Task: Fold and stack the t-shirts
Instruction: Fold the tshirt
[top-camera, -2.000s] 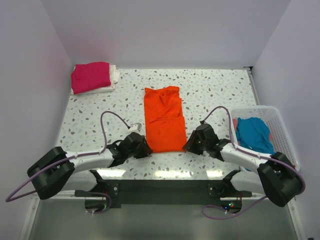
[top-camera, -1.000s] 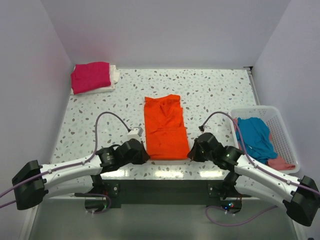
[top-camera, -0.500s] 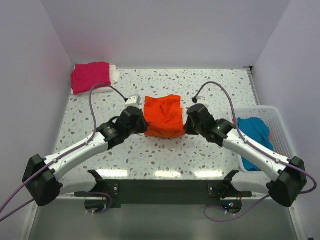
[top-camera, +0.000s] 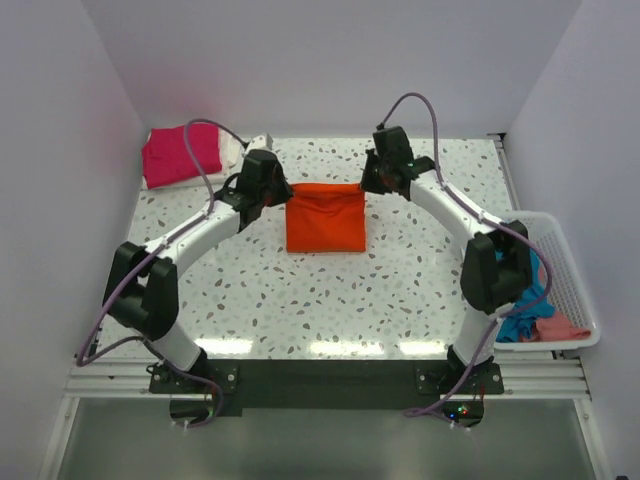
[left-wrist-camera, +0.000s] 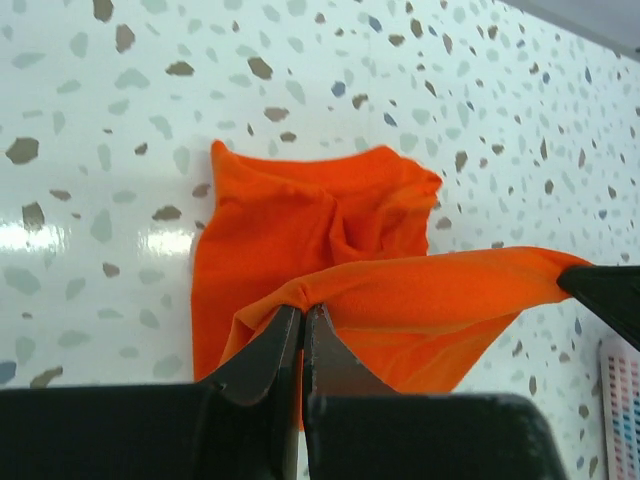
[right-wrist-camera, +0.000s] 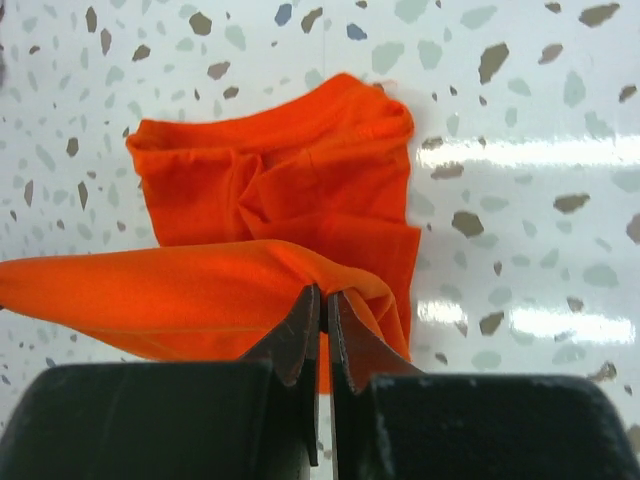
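Left end effector (left-wrist-camera: 303, 312): pinching orange t-shirt (top-camera: 323, 222) corner
Right end effector (right-wrist-camera: 322, 292): pinching opposite corner
Edge: spans between both; body beneath

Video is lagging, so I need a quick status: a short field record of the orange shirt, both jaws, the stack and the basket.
shirt in work: bright orange cotton t-shirt, folded over on the speckled table
left jaws: shut on its raised edge, left corner
right jaws: shut on the same edge, right corner
edge: stretched between them, above the lower layer
stack: folded magenta-pink t-shirt on a white t-shirt, far left corner
basket: white slatted plastic basket at the right, holding a teal-blue t-shirt and a salmon-pink t-shirt
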